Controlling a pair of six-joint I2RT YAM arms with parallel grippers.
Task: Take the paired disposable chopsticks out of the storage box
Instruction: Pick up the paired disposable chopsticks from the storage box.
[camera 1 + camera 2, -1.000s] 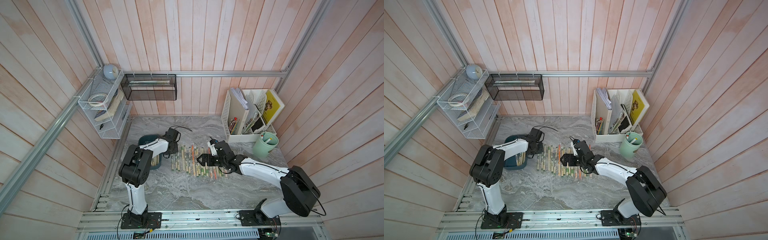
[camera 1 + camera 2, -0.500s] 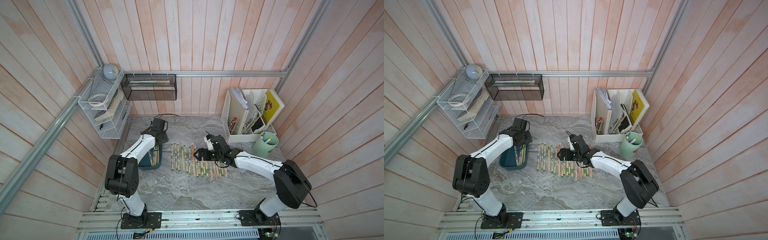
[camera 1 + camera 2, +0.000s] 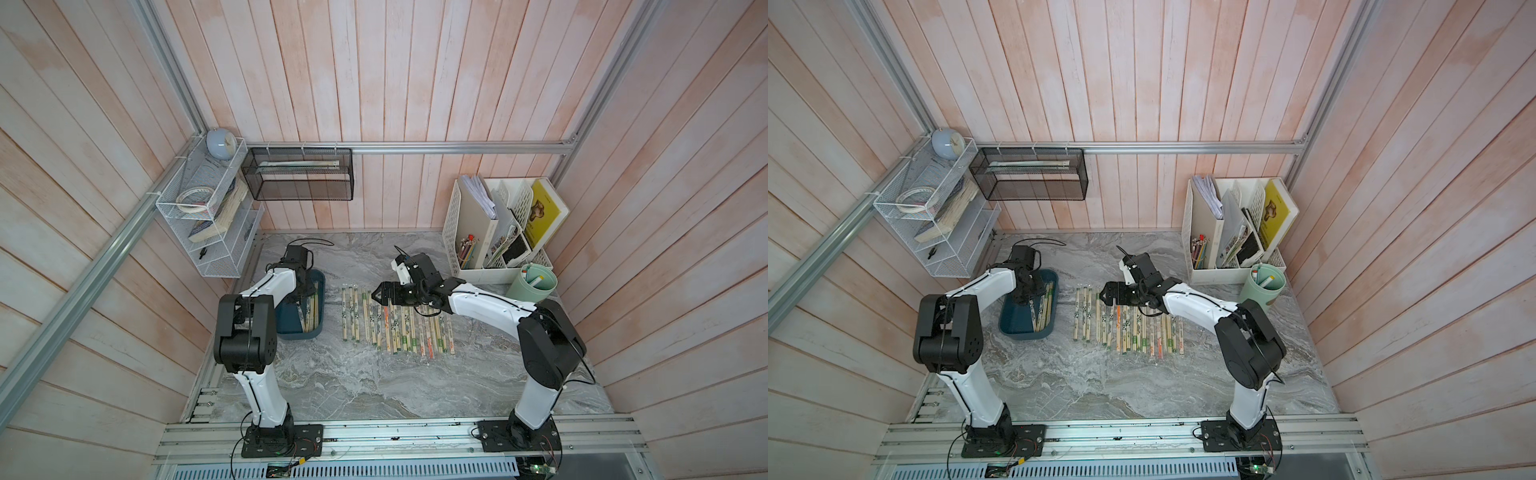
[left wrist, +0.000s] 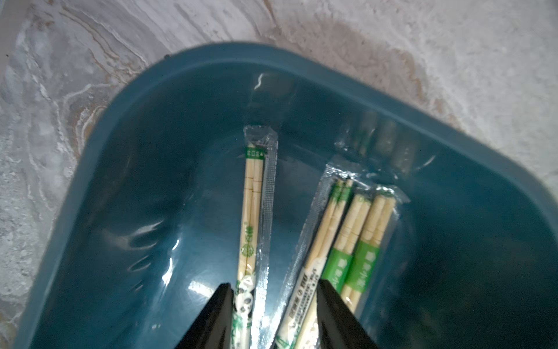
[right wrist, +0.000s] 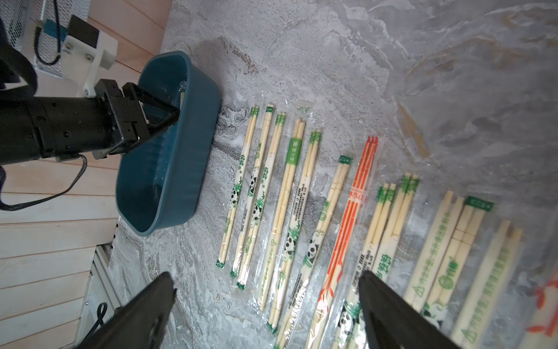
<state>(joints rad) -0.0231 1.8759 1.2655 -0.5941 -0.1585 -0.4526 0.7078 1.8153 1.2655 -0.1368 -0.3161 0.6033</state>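
Working the pick step: a few sleeved pale bamboo chopstick pairs [image 4: 252, 217] are lying inside the dark teal plastic storage box [image 4: 187, 78], beside the row of pairs [image 3: 395, 324] on the grey marbled counter [image 3: 374, 382]. Left tool [image 4: 273, 283] is hanging half-spread astride two sleeves, gripping nothing; right tool [image 5: 266, 273] is hovering wide and empty over that row. Next move, likely: centring on one sleeve, closing, lifting clear of the wall.

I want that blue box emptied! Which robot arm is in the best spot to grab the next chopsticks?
Left. The left claw is inside the storage box, open over the chopsticks in it. The right claw hangs open above pairs lying outside the box.
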